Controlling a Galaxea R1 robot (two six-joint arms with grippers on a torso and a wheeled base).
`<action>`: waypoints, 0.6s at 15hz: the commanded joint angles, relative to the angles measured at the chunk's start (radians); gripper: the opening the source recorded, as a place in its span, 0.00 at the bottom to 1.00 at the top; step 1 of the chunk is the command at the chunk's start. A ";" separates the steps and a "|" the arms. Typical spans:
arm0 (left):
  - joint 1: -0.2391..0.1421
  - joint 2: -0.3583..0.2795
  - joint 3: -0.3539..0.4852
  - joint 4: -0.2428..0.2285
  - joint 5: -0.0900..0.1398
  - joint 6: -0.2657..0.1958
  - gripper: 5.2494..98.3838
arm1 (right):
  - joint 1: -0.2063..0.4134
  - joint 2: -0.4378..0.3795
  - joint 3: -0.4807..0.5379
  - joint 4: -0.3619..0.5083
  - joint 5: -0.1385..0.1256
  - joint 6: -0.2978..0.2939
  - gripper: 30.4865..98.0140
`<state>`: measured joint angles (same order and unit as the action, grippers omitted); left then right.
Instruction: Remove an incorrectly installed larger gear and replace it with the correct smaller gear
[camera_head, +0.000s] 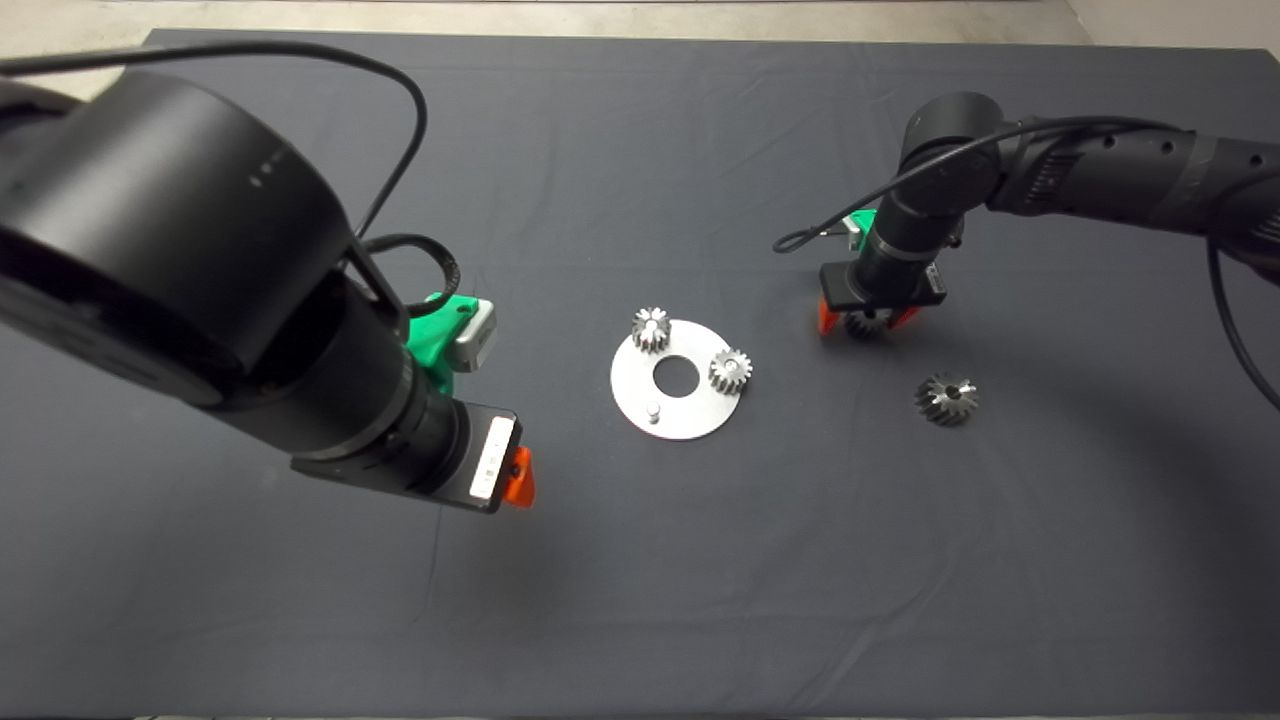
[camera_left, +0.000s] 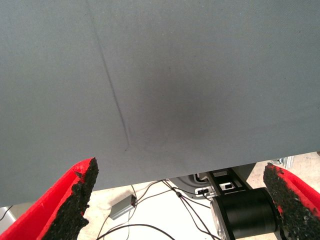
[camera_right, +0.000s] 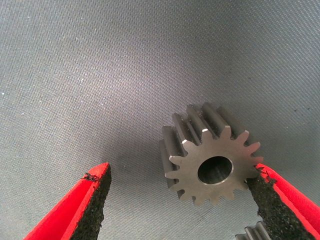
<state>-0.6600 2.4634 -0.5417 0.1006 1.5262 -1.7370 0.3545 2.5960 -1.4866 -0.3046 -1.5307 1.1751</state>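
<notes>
Dark woven mat (camera_head: 640, 600) covers the table; fabric, faint creases.

Left arm idle at mat's left side. Left gripper (camera_left: 180, 200) spread wide, nothing between the pads, only bare cloth and, past the table edge, the floor in view.

Right gripper (camera_head: 868, 320) down at mat level, right of the round steel plate (camera_head: 640, 395). Fingers apart, straddling the smaller gear (camera_right: 210, 157). Key relation: gear sits off-centre in the gap, touching or just beside one pad, well apart from the other. Bore axis is upright, so the gear stands flat on its end face, not tipped up on its teeth. Right arm clearly nearer.

Plate: flat, bright, centre hole; two small spur gears on pegs, third peg (camera_head: 653, 409) bare.

The larger gear (camera_head: 946, 398) lies on mat, right of plate, near right gripper; dark steel, tapered teeth. Judged: removal done.

Smaller gear: grey steel, straight teeth, smooth bore.
</notes>
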 joint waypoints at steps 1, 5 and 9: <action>-0.017 0.006 0.002 0.005 0.095 -0.001 0.85 | 0.024 -0.027 -0.026 0.032 -0.081 -0.014 0.59; -0.017 0.016 0.000 0.004 0.095 -0.001 0.85 | 0.024 -0.032 -0.061 0.039 -0.081 -0.022 0.59; -0.017 0.016 0.000 0.004 0.095 -0.001 0.85 | 0.026 -0.014 -0.062 0.041 -0.081 -0.022 0.59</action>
<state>-0.6600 2.4774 -0.5417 0.1004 1.5255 -1.7370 0.3549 2.5717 -1.5389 -0.2962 -1.5268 1.1598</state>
